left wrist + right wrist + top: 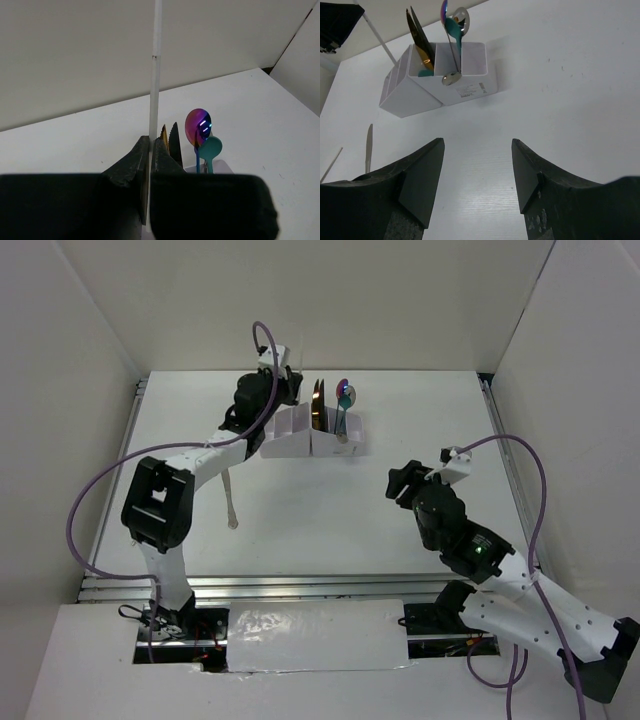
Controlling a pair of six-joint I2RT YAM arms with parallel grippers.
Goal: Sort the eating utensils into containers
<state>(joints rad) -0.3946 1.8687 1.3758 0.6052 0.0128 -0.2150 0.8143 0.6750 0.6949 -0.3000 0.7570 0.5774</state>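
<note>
The white table (330,520) carries an organizer box (300,446) and a silver utensil (231,502).

No legible text. Small printed label (470,90) on white organizer box (415,100), ahead of right end effector (477,145): print too small.

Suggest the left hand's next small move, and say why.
Probably lower the thin white stick into a compartment of the white divided organizer box, then open: the left hand is shut on it, upright, beside the iridescent purple spoon standing there.

The white organizer box (300,446) sits far centre, with a gold knife (164,134), black knife (175,142), iridescent spoon (198,127) and teal spoon (210,148) upright inside. A thin stick (156,75) stands upright left of them. A silver piece (232,502) lies flat, near left.
</note>
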